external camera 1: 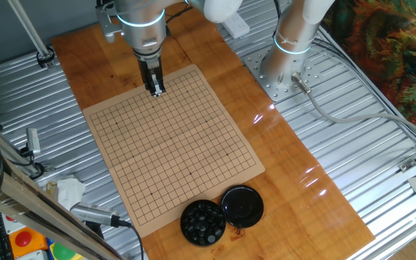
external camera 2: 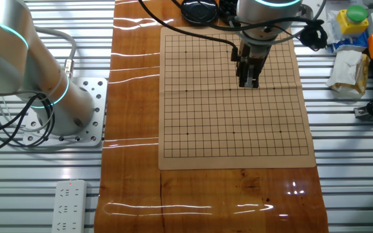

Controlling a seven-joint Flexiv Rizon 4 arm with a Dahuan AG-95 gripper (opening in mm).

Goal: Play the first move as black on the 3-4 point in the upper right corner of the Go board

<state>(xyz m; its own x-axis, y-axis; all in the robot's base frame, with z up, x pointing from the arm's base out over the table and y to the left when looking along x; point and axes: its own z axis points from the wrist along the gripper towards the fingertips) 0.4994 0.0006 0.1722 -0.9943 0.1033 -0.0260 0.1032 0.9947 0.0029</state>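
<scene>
fingers (external camera 1: 156,89) are seen pointed straight down over the board (external camera 1: 172,144), tips close together with only a narrow gap; whether a black stone is pinched between them cannot be told, the tips are too small and dark in both views. in one fixed view the tips are placed high over the far edge region of the grid, near the corner closest to the arm's wrist. in the other fixed view the fingers (external camera 2: 248,81) are seen over the right half of the board (external camera 2: 235,97), roughly at mid-height of the grid. contact with the surface is not made; the tips are held well above it. no stone can be made out on the grid lines.

black stones (external camera 1: 203,220) are piled in a round black bowl (external camera 1: 186,232) on the counter (external camera 1: 295,166), just off the near short edge of the board. the round black lid (external camera 1: 243,205) is laid flat just beside the bowl, touching or nearly so.

the arm base (external camera 1: 287,68) is bolted to a metal plate beside the counter. a white power strip (external camera 2: 68,206) is laid on the slatted metal surface.
</scene>
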